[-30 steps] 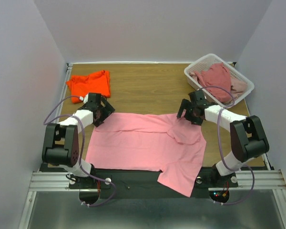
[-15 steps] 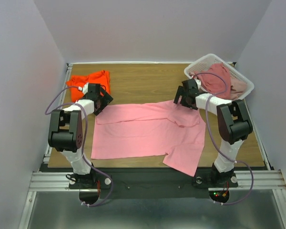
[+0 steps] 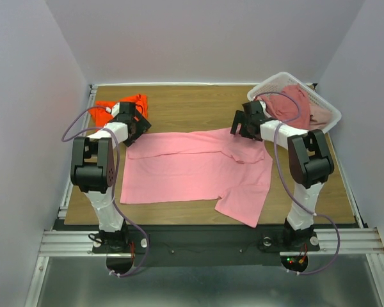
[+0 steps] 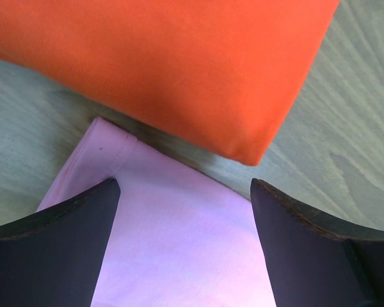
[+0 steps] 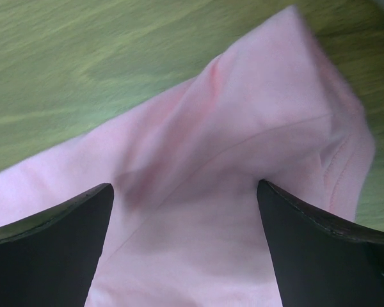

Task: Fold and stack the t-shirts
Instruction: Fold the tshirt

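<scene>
A light pink t-shirt (image 3: pixel 192 169) lies spread on the wooden table (image 3: pixel 192 105), with one sleeve pointing toward the front edge. A folded bright orange t-shirt (image 3: pixel 115 109) lies at the back left. My left gripper (image 3: pixel 133 125) is at the pink shirt's far left corner, next to the orange shirt. In the left wrist view its jaws (image 4: pixel 180 192) stand wide apart over the pink cloth (image 4: pixel 173 249), with the orange shirt (image 4: pixel 179 64) just beyond. My right gripper (image 3: pixel 244 125) is at the shirt's far right corner. Its jaws (image 5: pixel 185 192) stand wide apart over a pink fold (image 5: pixel 243 115).
A white slatted basket (image 3: pixel 328 105) stands at the back right, holding dusty rose and pale pink shirts (image 3: pixel 288 102). It is just right of my right gripper. Grey walls enclose the table on three sides.
Both grippers moved away from the bases toward the back of the table. The pink shirt slid back with them, and its far edge now lies near the orange shirt and the basket.
</scene>
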### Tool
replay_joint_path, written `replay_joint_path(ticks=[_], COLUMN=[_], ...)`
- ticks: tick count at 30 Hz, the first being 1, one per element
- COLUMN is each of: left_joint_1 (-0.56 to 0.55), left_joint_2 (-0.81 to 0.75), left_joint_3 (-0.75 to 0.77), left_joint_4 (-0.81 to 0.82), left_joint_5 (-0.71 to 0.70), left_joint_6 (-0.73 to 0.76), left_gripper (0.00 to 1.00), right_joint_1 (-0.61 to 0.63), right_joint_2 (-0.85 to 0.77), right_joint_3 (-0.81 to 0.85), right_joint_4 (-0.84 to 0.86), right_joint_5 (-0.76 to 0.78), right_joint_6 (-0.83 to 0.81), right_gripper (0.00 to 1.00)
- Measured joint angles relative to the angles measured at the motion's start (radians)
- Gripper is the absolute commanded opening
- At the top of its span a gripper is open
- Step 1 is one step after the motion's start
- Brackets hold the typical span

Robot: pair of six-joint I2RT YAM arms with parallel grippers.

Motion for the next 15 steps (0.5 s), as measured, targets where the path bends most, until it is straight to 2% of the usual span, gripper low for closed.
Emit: replay_joint_path(ticks=[6, 11, 15], left_joint_1=[0.000, 0.000, 0.000], left_joint_2=[-0.085, -0.445, -0.721], left_joint_3=[-0.014, -0.158, -0.302], left_joint_4=[-0.119, -0.246, -0.346], left_joint_5=[-0.007, -0.089, -0.169], left_joint_6=[0.004, -0.037, -0.129], left_gripper=[0.98, 0.98, 0.98], right_joint_1=[0.000, 0.000, 0.000], right_joint_2=[-0.135, -0.423, -0.630], right_joint_3=[-0.087, -0.224, -0.351], right_joint_4=[-0.034, -0.052, -0.056], right_joint_5=[-0.066, -0.101, -0.118], right_joint_6=[0.003, 0.052, 0.110], right_gripper=[1.00, 1.00, 1.00])
